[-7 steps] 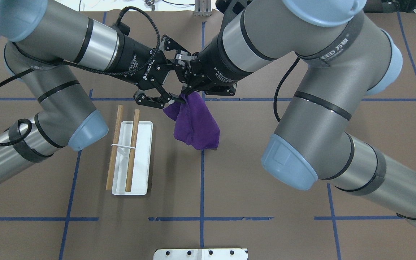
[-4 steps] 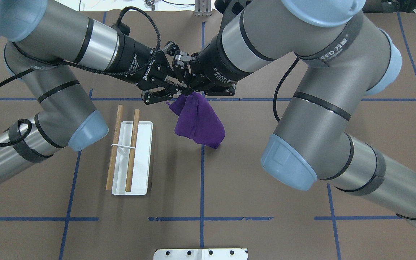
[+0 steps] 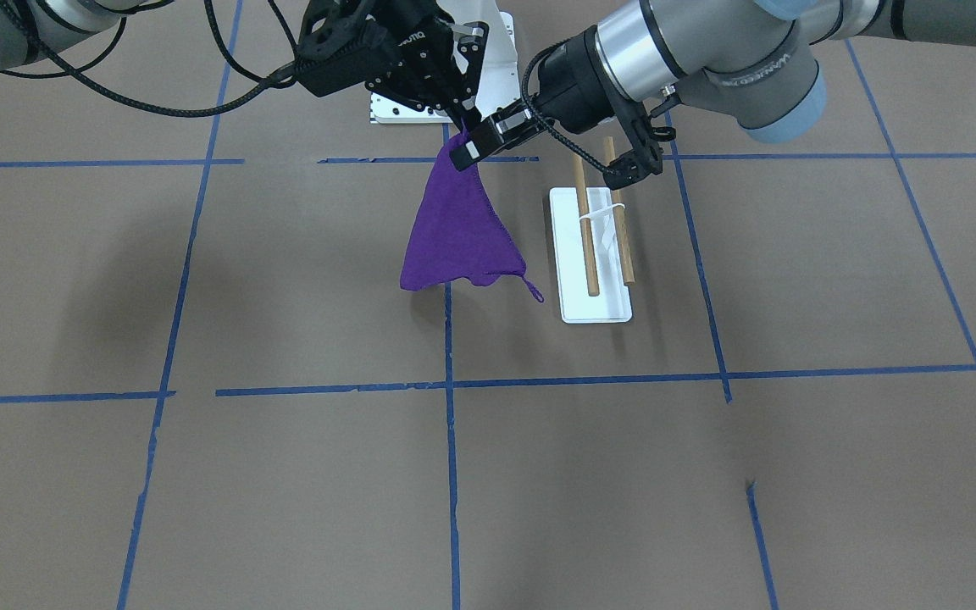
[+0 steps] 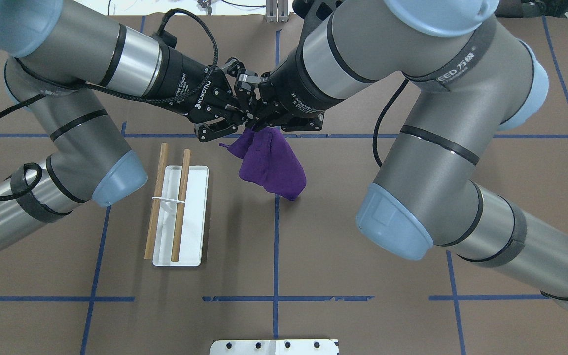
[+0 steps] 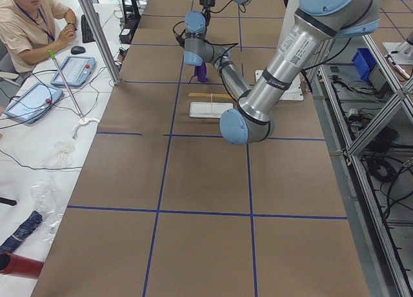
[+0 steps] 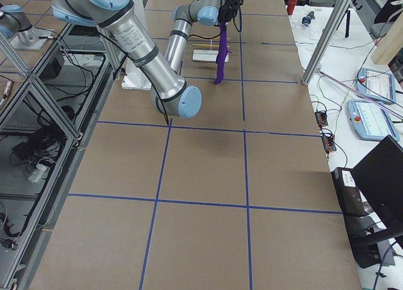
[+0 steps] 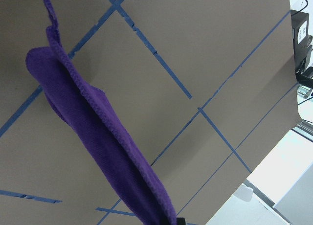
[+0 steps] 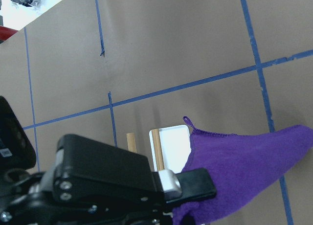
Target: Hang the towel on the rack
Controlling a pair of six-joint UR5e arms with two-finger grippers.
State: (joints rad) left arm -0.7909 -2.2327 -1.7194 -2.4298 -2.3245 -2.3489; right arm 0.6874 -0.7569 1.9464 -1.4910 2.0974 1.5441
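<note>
The purple towel hangs in the air from its top corner, its loop tag at the lower edge toward the rack. My left gripper and my right gripper meet at that top corner, the left shut on it and the right starting to open. From overhead the towel hangs below the two grippers, the left and the right. The rack stands on the table to the left of the towel, its white base under two tan dowels. The rack is bare and apart from the towel.
The white bolted pedestal sits at the table's near edge by the robot base. Blue tape lines cross the brown table. An operator sits at a side desk beyond the table's far side.
My left gripper, open beside the towel's top a second ago, has shut on it next to my right gripper. The towel has swung a little and its loop tag now shows.
</note>
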